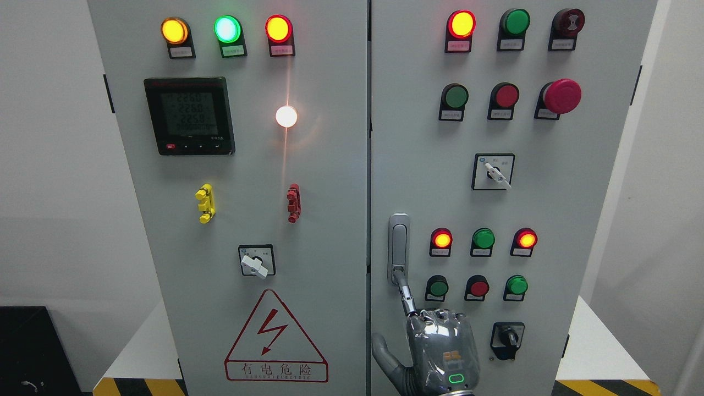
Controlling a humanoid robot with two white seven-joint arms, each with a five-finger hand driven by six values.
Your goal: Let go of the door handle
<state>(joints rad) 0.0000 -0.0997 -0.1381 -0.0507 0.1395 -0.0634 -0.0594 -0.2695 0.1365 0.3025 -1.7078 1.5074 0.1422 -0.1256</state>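
The silver door handle [399, 247] sits upright and flush on the left edge of the right cabinet door [550, 209]. My right hand [440, 352] comes up from the bottom edge just below it, its back towards the camera. Its index finger [406, 297] points straight up, and the tip touches the handle's lower end by the lock. The thumb [385, 352] sticks out to the left. No finger wraps around the handle. Both doors look closed. My left hand is out of view.
The right door carries lamps, push buttons, a red mushroom stop button [561, 96] and two rotary switches [494, 171] [507, 340]. The left door [231, 220] holds a meter [190, 115], lamps, a switch [256, 261] and a warning triangle [275, 338].
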